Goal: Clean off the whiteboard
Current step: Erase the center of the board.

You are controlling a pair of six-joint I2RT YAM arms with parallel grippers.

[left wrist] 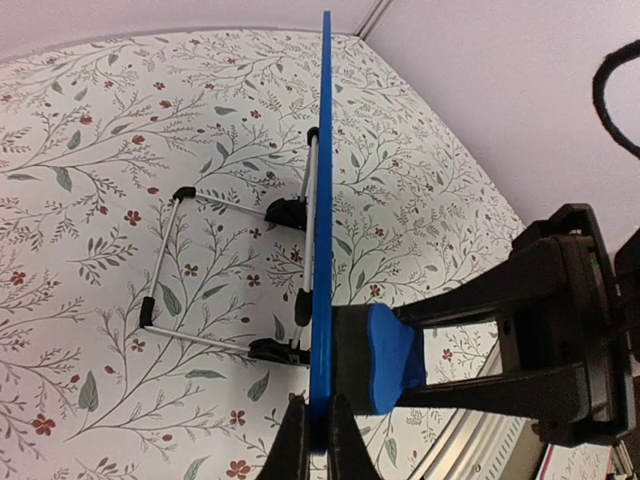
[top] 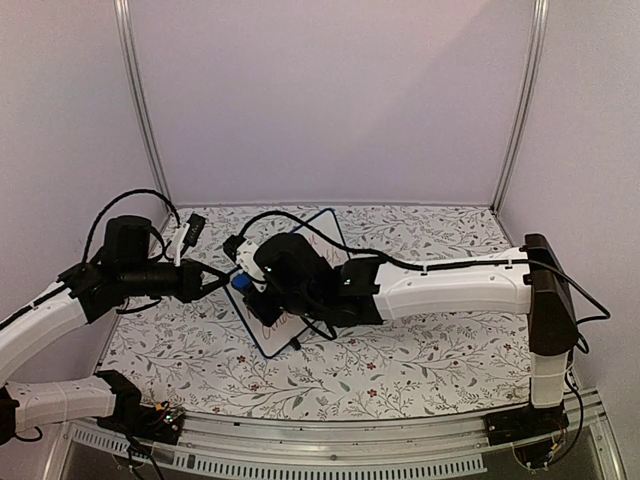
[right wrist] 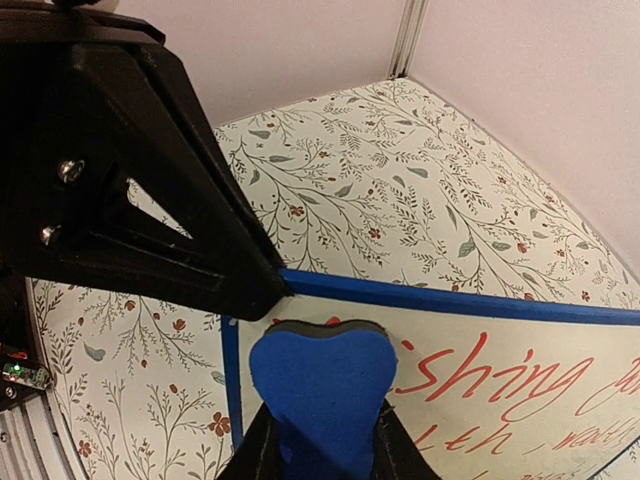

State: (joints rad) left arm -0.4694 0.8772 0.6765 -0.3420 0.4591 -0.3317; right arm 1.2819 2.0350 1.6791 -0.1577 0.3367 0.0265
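The whiteboard [top: 325, 245] stands tilted on its wire stand in the middle of the table, with red handwriting [right wrist: 500, 385] on its face [right wrist: 480, 330]. My left gripper [top: 222, 277] is shut on the board's blue edge [left wrist: 322, 200]. Its jaws pinch that edge at the bottom of the left wrist view [left wrist: 320, 445]. My right gripper [right wrist: 322, 445] is shut on a blue eraser [right wrist: 320, 385]. It presses the eraser's dark pad flat on the board near the left corner. The eraser also shows in the left wrist view [left wrist: 390, 355] and the top view [top: 241, 284].
The board's wire stand with black feet [left wrist: 230, 275] rests on the floral tablecloth [top: 420, 360] behind the board. Black cables [top: 140, 200] loop over the left arm. Pale walls close the back and sides. A metal rail [top: 330, 455] runs along the near edge.
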